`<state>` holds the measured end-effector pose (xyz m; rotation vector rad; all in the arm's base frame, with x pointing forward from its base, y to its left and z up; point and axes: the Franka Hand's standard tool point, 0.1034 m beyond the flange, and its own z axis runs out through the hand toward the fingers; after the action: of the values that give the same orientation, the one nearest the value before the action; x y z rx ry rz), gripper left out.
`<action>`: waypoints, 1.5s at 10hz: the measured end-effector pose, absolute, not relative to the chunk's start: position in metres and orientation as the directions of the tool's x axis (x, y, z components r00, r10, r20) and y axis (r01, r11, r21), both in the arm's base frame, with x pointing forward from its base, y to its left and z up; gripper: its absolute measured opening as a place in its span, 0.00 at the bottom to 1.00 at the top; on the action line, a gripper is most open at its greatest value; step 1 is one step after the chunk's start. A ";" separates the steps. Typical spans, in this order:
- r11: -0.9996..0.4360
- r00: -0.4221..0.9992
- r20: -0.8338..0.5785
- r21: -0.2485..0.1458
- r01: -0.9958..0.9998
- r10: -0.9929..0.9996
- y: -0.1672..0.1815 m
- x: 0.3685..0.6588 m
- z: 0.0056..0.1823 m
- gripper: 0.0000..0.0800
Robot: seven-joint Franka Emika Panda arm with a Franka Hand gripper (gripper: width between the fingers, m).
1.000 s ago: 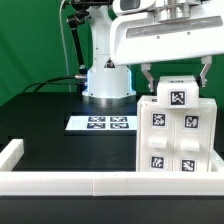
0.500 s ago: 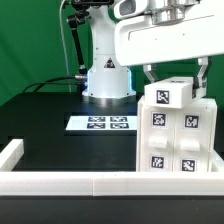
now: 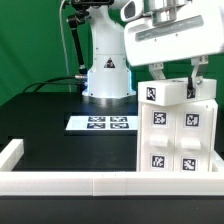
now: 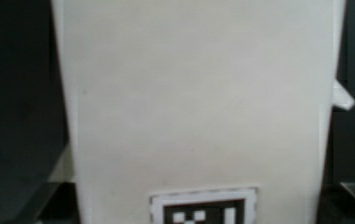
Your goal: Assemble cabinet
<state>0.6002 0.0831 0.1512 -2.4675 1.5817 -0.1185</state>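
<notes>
The cabinet's large white body (image 3: 180,138) stands at the exterior view's right, its front covered with black-and-white tags. My gripper (image 3: 176,78) hangs just above it, shut on a smaller white panel block (image 3: 165,94). The block is tilted and has one tag on its face; whether its lower edge touches the body's top I cannot tell. One finger (image 3: 157,74) sits on each side of the block. In the wrist view the block (image 4: 192,100) fills nearly the whole picture, with its tag (image 4: 206,208) at the edge, and the fingertips barely show.
The marker board (image 3: 102,123) lies flat on the black table in front of the robot's white base (image 3: 107,78). A low white border rail (image 3: 70,181) runs along the near edge and turns up the left side.
The gripper has turned with the panel block. The block has tipped from level to tilted.
</notes>
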 end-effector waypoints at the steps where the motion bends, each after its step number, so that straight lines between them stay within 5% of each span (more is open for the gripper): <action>1: -0.301 0.323 -0.070 -0.221 -0.927 -0.944 0.084 0.600 0.152 0.70; 9: 0.173 -0.134 -0.212 -0.177 -0.969 -0.968 0.085 0.602 0.152 0.70; 13: 0.531 -0.492 -0.283 -0.078 -0.844 -0.823 0.081 0.599 0.154 0.70; 15: 0.512 -0.471 -0.290 -0.082 -0.855 -0.833 0.081 0.599 0.153 0.70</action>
<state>0.5993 0.0809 0.1534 -1.4164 2.4644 0.1073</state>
